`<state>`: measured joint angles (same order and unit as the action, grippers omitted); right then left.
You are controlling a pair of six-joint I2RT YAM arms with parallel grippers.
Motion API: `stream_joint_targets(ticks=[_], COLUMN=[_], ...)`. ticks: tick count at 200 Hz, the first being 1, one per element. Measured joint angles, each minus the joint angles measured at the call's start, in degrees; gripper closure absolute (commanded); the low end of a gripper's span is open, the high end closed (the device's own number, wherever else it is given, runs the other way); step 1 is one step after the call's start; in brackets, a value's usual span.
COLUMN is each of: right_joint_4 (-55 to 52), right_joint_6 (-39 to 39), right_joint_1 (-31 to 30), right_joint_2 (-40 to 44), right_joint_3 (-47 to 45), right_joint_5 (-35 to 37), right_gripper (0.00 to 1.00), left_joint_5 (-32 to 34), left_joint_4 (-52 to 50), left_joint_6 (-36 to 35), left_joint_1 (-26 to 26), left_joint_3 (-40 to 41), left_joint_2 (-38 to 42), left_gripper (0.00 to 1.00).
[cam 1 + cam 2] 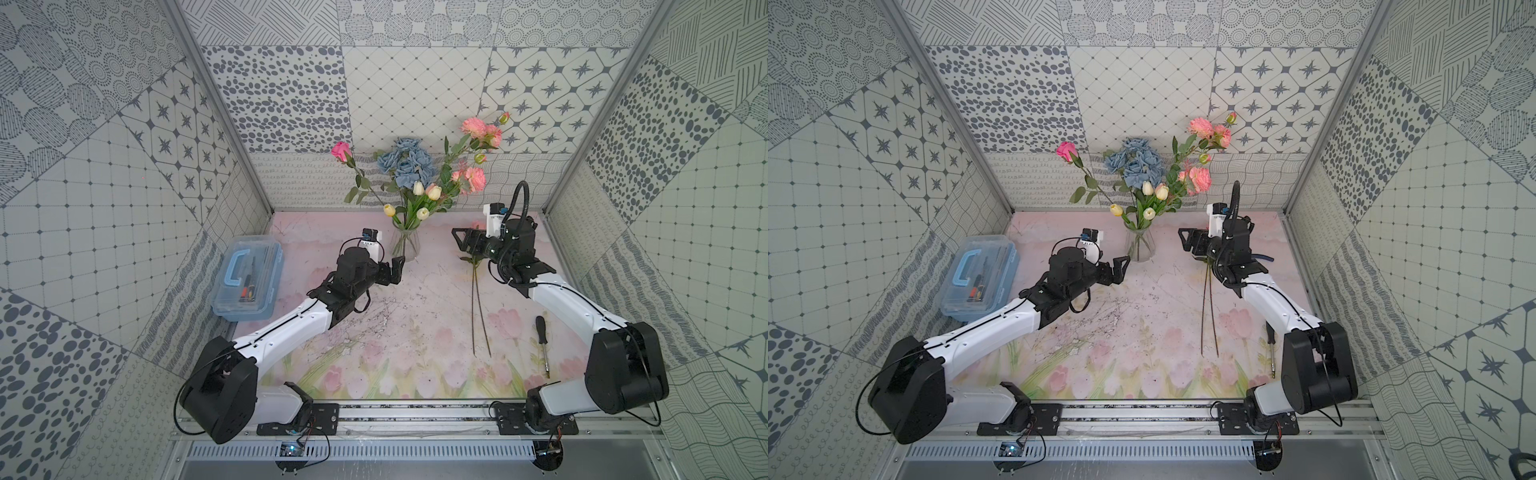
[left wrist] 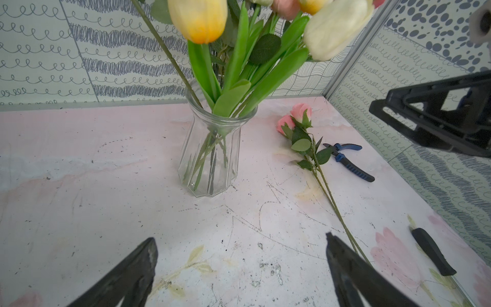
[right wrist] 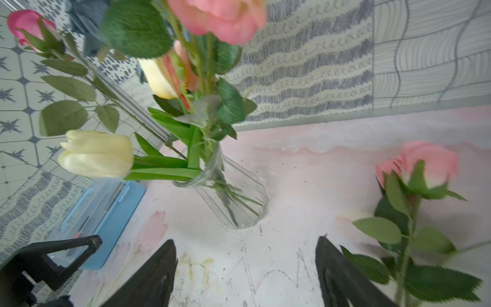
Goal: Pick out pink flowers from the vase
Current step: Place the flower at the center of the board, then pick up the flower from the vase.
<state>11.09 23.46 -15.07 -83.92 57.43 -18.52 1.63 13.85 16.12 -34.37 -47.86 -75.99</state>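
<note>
The clear ribbed vase [image 1: 406, 246] [image 1: 1140, 248] [image 2: 210, 162] [image 3: 240, 204] stands at the back middle of the table. It holds blue roses, cream tulips and the pink flowers: a hot-pink rose [image 1: 341, 148], salmon blooms [image 1: 478, 128] [image 1: 474, 178] and a pinkish tulip [image 1: 434, 191]. Two more pink roses [image 2: 299, 111] [image 3: 430, 164] lie on the table right of the vase, their stems [image 1: 478, 307] pointing to the front. My right gripper [image 1: 459, 243] [image 3: 246, 241] hangs open high above the table, nothing between its fingers. My left gripper [image 1: 397, 270] [image 2: 240, 239] is open and empty, close to the vase's left front.
A clear blue toolbox [image 1: 247, 282] sits at the left edge. A black-handled screwdriver [image 1: 542, 345] lies at the right front. Blue-handled pliers [image 2: 348, 159] lie just right of the laid roses near the right wall. Patterned walls close in three sides.
</note>
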Motion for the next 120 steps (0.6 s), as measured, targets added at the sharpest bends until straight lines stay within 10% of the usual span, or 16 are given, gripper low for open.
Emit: stream_joint_targets(ticks=[120], right_joint_4=[18.1], right_joint_6=[6.5], right_joint_1=[-1.7], right_joint_2=[-17.9], right_joint_3=[10.2], right_joint_5=[3.8], right_gripper=[0.46], left_joint_5=[1.9], left_joint_4=[0.1], left_joint_6=[-0.2], left_joint_1=[0.0], left_joint_3=[0.0], left_joint_2=[-0.3], left_gripper=[0.01])
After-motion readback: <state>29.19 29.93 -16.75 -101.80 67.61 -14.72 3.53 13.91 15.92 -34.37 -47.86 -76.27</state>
